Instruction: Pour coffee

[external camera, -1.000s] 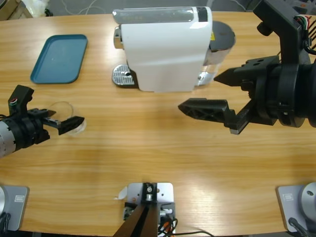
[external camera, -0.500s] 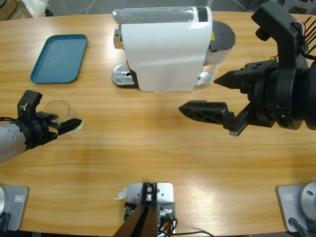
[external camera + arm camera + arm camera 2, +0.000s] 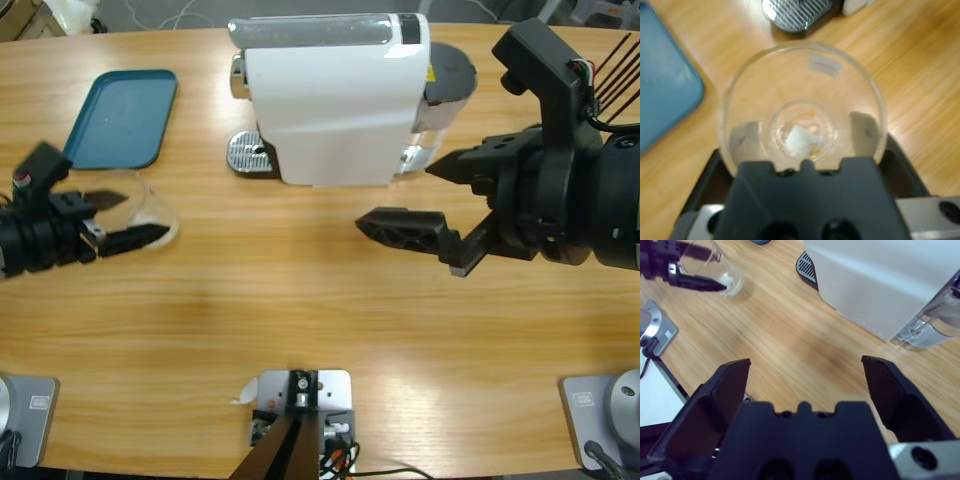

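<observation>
So from where I'm sitting we're barely into this one. My left gripper (image 3: 118,220) has its jaws closed around a clear glass tumbler (image 3: 135,205) over at the table's 9 o'clock edge, and in the left wrist view the tumbler (image 3: 802,107) looks completely dry, just a small white lump in the bottom and a little label on the wall. No coffee in view anywhere that I can find, neither in the glass nor under the spout. The white coffee machine (image 3: 335,95) sits up at 12 o'clock with its metal drip grate (image 3: 250,153) poking out on its 9 o'clock side, and the glass is well apart from it. A blue tray (image 3: 120,117) lies at about 10 o'clock, nothing on it. My right gripper (image 3: 425,195) hangs wide open and holding nothing, just in front of the machine toward 3 o'clock. My read: the grab is done, but parking the glass on the grate and actually brewing are all left to do.
</observation>
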